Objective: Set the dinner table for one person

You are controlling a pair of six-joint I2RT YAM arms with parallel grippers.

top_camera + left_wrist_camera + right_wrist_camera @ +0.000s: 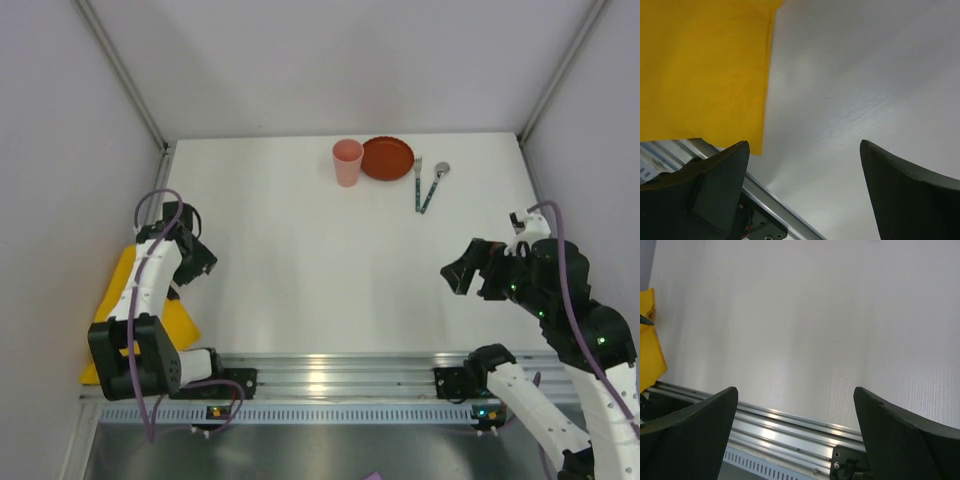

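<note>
Surface [300, 280]: white, rail-edged, carries everything, plate included.
Plate [388, 158]: red, sits at the far edge.
Cup [347, 162]: upright, just left of the plate.
Fork [418, 183], spoon [435, 186]: lie side by side, just right of the plate.
Mat [112, 300]: yellow, well left of the plate, nearer the bases.
Left tool [805, 150]: fingers apart, empty, hovers at the mat's edge.
Right tool [795, 395]: fingers apart, empty, nearer than the plate.
Progress: likely early; mat not yet laid centrally, nothing set on it.

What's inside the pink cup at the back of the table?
Nothing sticks out of the upright pink plastic cup. The top view shows only its pink inner wall. The very bottom is too small to tell.
</note>
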